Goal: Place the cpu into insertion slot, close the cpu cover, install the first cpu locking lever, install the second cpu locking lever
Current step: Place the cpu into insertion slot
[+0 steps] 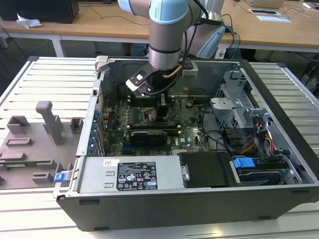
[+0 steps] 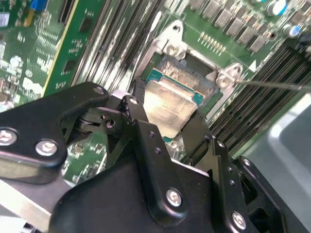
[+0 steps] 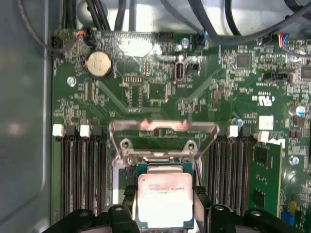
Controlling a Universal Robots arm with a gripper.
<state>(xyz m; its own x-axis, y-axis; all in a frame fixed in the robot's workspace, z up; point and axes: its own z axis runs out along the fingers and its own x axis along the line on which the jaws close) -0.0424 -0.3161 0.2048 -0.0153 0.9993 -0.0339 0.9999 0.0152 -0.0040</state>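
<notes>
**Claw [image 2: 167, 124] grips cpu [image 3: 165, 201] at the socket, cover raised**

Black fingers [image 2: 138, 126] pinch the cpu by two opposite edges, low over the insertion slot [image 2: 187, 65]. Whether the chip is fully seated is hard to tell. The cpu cover [image 3: 163, 128] stands open beside it. If the chip is let go tilted or off-square, it could bend the socket pins. In the exterior view the arm [image 1: 167, 40] reaches straight down into the computer case [image 1: 149, 209], above the motherboard [image 1: 192, 127].
</notes>
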